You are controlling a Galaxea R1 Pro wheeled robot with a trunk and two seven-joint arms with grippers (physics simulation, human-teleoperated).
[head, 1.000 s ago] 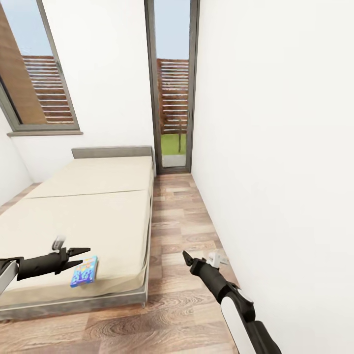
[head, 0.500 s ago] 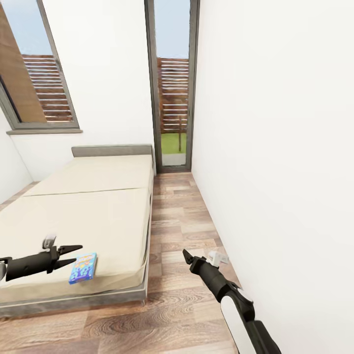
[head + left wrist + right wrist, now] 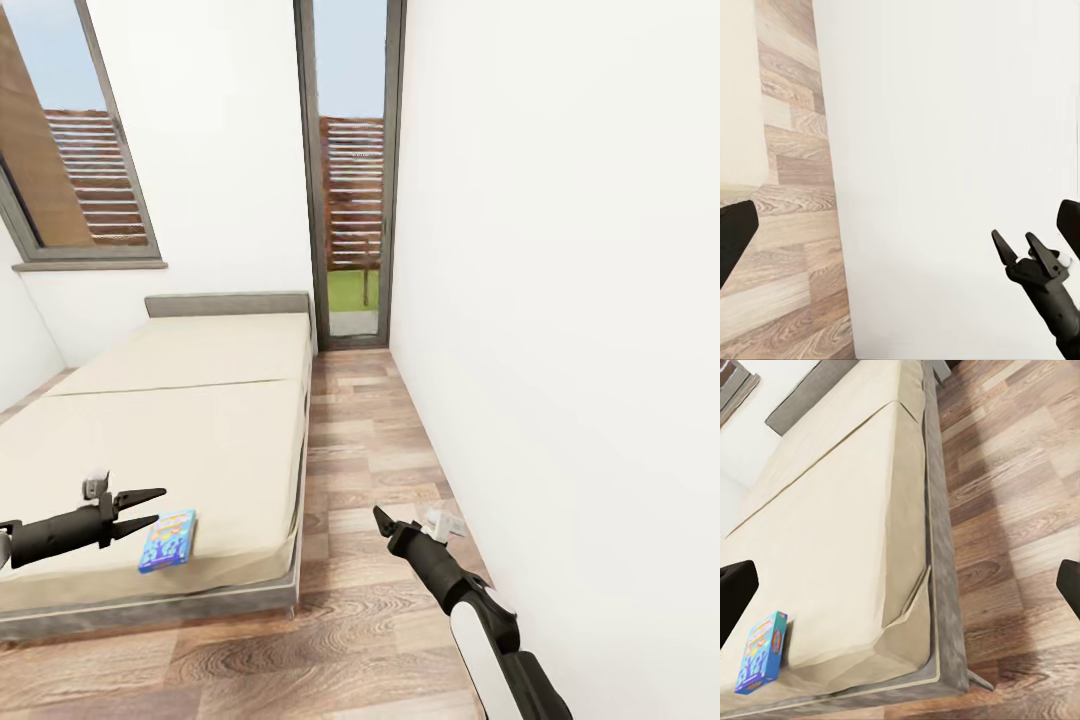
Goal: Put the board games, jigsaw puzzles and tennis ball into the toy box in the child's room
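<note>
progress looks early: one board game [image 3: 168, 540] lies flat near the bed [image 3: 200, 420] corner, ungrasped. left gripper [image 3: 152, 507] hangs well short of it, fingers spread and empty. right gripper [image 3: 380, 519] state unclear over floor [image 3: 360, 450].

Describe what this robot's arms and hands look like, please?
Both arms are slim, black and white. Each hand ends in two pointed black fingers, like a beak: the left hand and the right hand. A small pale grey block sits near each wrist. The right arm has a glossy white section further back.
</note>
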